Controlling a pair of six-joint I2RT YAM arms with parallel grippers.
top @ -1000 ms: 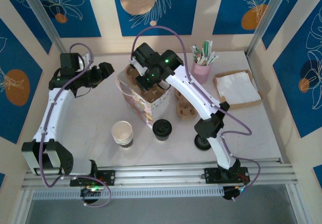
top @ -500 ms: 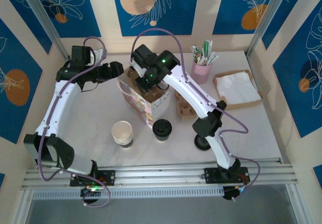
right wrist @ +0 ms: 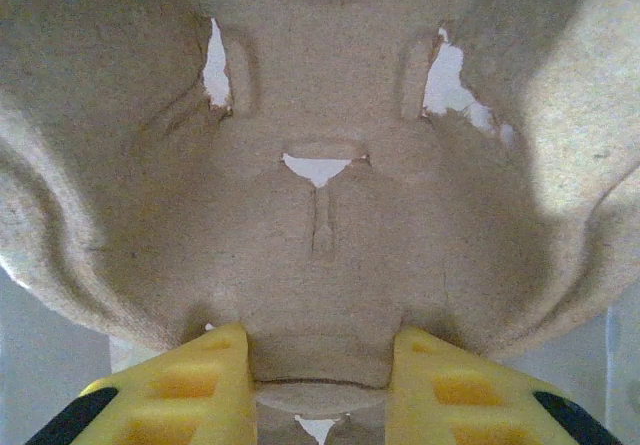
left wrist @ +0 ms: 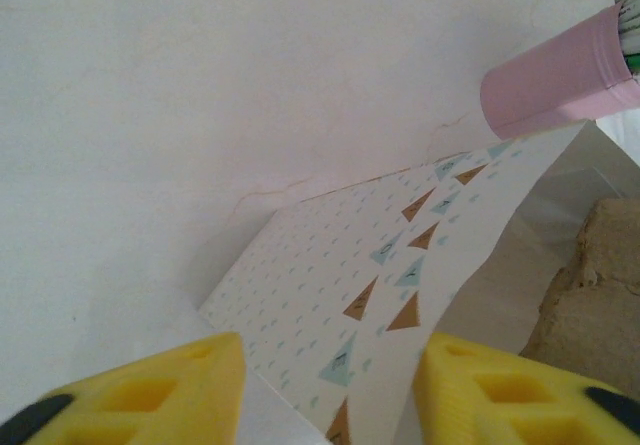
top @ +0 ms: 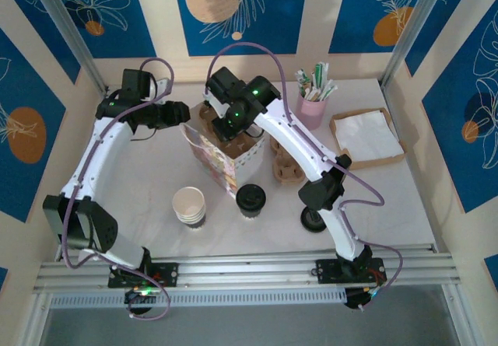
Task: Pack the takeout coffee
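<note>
The takeout coffee (top: 250, 197), a cream cup under a black lid, stands on the table just in front of the patterned paper bag (top: 220, 159). My right gripper (top: 228, 123) hovers over the bag's open mouth. In the right wrist view the right gripper (right wrist: 320, 390) is part open around the narrow middle of a brown cardboard cup carrier (right wrist: 320, 145). My left gripper (top: 181, 114) is at the bag's left rim. In the left wrist view the left gripper (left wrist: 330, 395) is open, its yellow fingers (left wrist: 150, 390) straddling the bag's wall (left wrist: 380, 285) with a gap on each side.
A stack of lidless cream cups (top: 189, 205) stands left of the coffee. A loose black lid (top: 313, 220) lies by the right arm. More cardboard carriers (top: 284, 165) sit right of the bag. At the back right are a pink cup of straws (top: 313, 106) and a napkin tray (top: 367, 136).
My left gripper has moved right to the bag's left rim and its jaws have narrowed. The right gripper has stayed over the bag and the carrier.
</note>
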